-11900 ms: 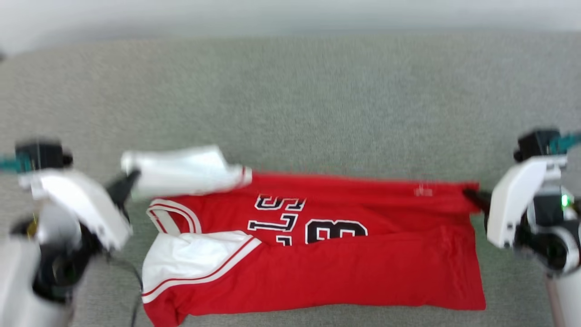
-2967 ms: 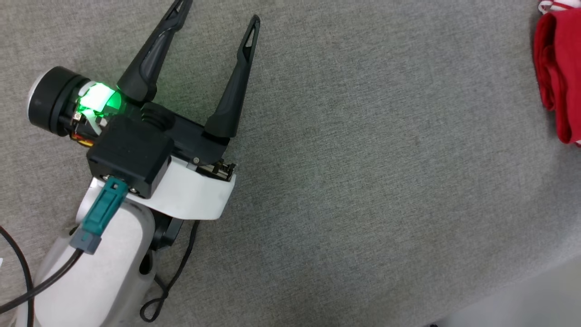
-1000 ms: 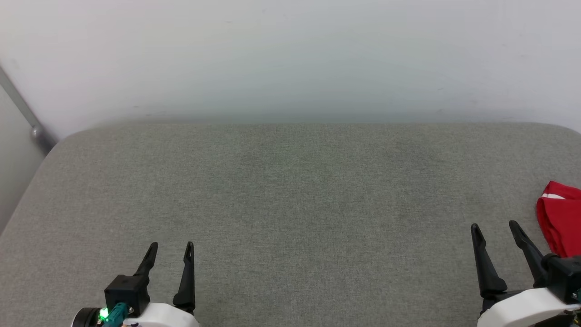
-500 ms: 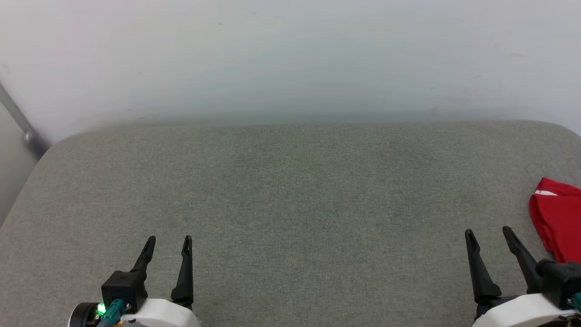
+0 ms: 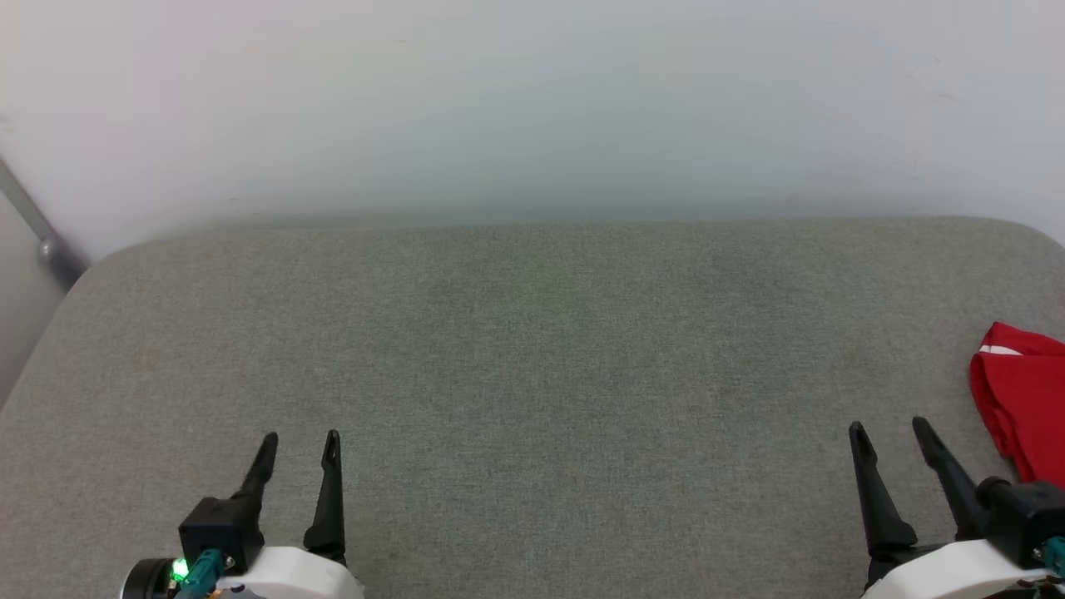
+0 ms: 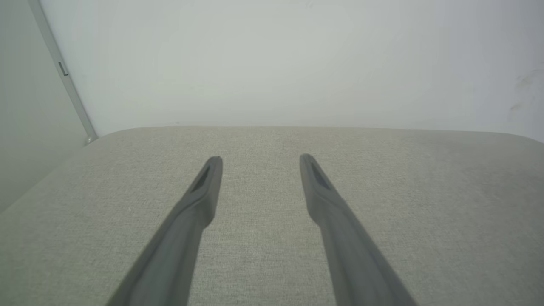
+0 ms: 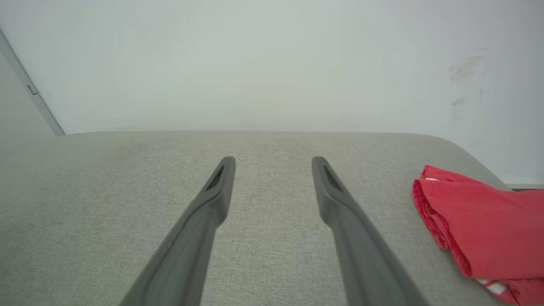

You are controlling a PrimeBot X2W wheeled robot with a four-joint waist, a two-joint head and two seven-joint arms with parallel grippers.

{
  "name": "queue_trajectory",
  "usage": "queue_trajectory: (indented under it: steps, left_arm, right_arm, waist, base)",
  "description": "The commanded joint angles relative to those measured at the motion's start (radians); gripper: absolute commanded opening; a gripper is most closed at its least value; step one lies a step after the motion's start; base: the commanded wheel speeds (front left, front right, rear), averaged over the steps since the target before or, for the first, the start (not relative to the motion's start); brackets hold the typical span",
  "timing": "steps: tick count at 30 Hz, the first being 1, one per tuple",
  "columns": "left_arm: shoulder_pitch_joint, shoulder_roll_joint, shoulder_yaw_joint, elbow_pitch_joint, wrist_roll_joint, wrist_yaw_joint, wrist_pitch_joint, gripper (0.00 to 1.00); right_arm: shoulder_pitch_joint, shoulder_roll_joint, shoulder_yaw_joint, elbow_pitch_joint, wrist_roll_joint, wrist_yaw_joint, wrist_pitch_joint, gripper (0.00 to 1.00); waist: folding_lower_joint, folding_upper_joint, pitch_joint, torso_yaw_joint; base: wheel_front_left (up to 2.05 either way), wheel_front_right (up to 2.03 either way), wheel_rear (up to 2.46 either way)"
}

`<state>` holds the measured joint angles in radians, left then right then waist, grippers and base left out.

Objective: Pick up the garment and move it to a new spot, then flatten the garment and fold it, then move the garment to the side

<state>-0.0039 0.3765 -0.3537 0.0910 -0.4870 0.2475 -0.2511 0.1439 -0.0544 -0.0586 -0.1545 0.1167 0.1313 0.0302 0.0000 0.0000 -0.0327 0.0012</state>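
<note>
Nearest, the left end effector point(image 5: 299, 436) and the right end effector point(image 5: 887, 426) are held parted and empty. Further right, the folded garment point(image 5: 1023, 399) is laid at the worktop point(image 5: 532, 333) edge. The last step is judged done, with nothing further needed.

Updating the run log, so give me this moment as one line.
garment: folded, at right edge of grey surface | left gripper: open, empty | right gripper: open, empty, beside garment
</note>
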Motion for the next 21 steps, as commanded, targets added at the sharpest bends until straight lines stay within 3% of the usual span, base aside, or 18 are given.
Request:
queue_trajectory:
  steps: [1, 21]
  left_arm:
    - [0.001, -0.003, 0.001, 0.004, -0.001, -0.001, 0.002, 0.0]
    - [-0.021, -0.083, 0.105, 0.052, -0.292, -0.095, 0.085, 0.0]
  right_arm:
    - [0.0, 0.0, 0.001, 0.006, 0.001, 0.0, -0.001, 0.0]
    - [-0.062, -0.014, 0.008, 0.114, 0.394, 0.0, 0.005, 0.0]
  waist:
    - [0.0, 0.0, 0.0, 0.0]
    - [0.0, 0.0, 0.006, 0.0]
  base:
    - [0.0, 0.0, 0.0]
    - [0.0, 0.0, 0.0]
